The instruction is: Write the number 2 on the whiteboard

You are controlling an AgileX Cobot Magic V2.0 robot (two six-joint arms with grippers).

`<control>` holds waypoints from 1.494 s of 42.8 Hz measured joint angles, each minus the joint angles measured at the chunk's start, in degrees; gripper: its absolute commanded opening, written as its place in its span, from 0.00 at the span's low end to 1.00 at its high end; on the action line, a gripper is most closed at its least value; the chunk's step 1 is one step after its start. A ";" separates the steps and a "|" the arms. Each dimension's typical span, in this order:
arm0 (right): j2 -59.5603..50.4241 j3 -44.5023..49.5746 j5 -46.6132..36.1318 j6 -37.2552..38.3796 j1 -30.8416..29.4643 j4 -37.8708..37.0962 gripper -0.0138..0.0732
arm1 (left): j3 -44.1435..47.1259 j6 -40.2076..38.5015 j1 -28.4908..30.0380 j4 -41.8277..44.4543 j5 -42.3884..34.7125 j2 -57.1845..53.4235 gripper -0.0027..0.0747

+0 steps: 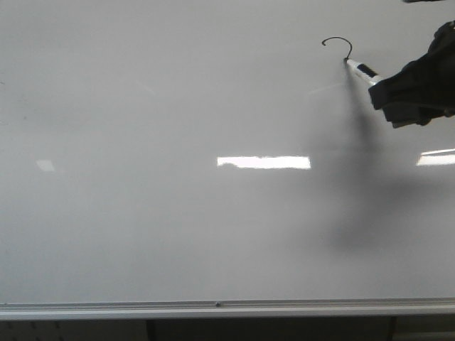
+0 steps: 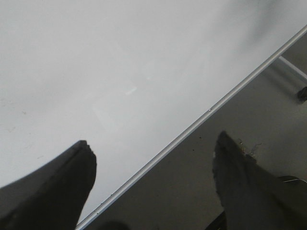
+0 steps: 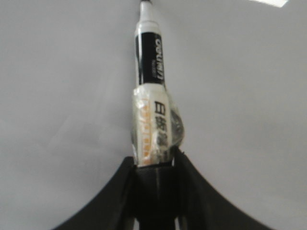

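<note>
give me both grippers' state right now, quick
Left gripper: open, holding nothing, fingers spread over the whiteboard edge.
Right gripper: closed on the marker, its tip at the partly drawn number 2.

Item 1: bright rectangular light reflection (image 1: pixel 263 162), centre of the front view; a second reflection (image 1: pixel 436 158) cut off by the right edge; a faint small one (image 1: pixel 45 165) far left. Item 2: broad soft grey shadow (image 1: pixel 362 192), right of centre. Item 3: dark strip along the bottom edge with two upright posts (image 1: pixel 149 330) (image 1: pixel 391 329). Item 4, left wrist view: dull grey floor (image 2: pixel 201 182), a pale bar (image 2: pixel 292 68) lying on it, and a small dark object (image 2: pixel 302 93), possibly a caster.
</note>
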 measured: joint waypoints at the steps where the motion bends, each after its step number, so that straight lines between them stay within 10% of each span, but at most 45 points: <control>1: 0.28 0.00 -0.01 0.00 0.36 0.00 0.18 | 0.00 0.00 0.00 -0.11 0.00 0.00 0.68; 34: -4.34 0.00 8.44 -0.10 -3.25 -0.21 0.18 | 0.00 0.35 0.00 -0.44 -1.12 0.00 0.68; 55: -22.26 -12.60 58.40 -16.28 7.40 -0.49 0.18 | 0.00 26.26 -1.51 -19.06 1.72 0.53 0.68; 64: -22.26 -13.00 64.52 -24.22 15.32 3.79 0.18 | -2.41 30.77 -11.84 -19.44 2.89 3.61 0.69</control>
